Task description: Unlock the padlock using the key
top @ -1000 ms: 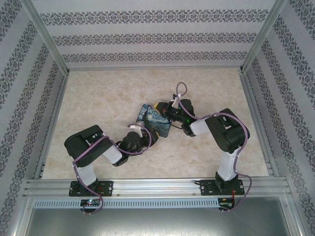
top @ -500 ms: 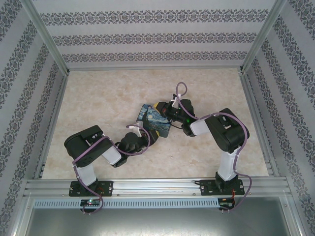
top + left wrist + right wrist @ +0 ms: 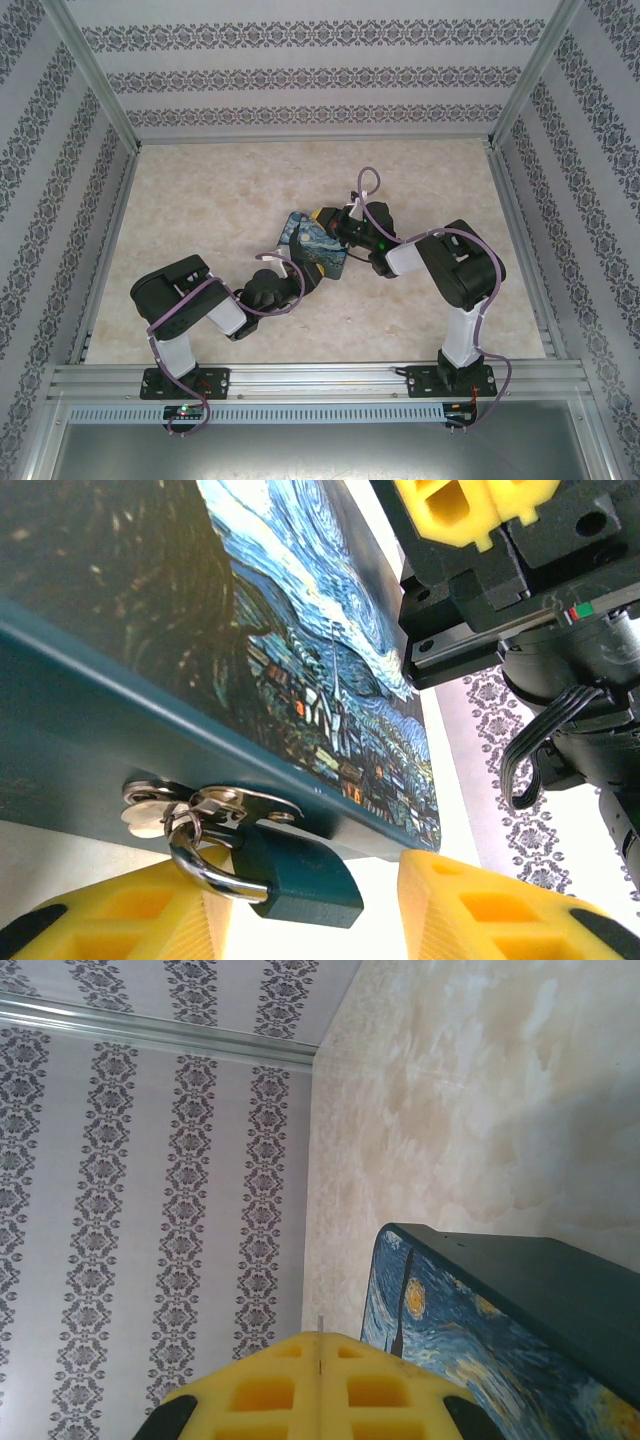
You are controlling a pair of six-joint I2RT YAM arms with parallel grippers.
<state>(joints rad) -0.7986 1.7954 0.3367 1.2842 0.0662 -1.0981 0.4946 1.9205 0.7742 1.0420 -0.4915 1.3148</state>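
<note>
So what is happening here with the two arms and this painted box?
Two robot arms are working at a night-sky painted box on the table. The left gripper is open at one edge of the box, with its yellow fingers on either side of the small padlock, which hangs from the hasp. The shackle looks closed, so the lock is not yet open. The right gripper is shut at the opposite side of the box. I cannot tell whether it pinches a key.
</note>
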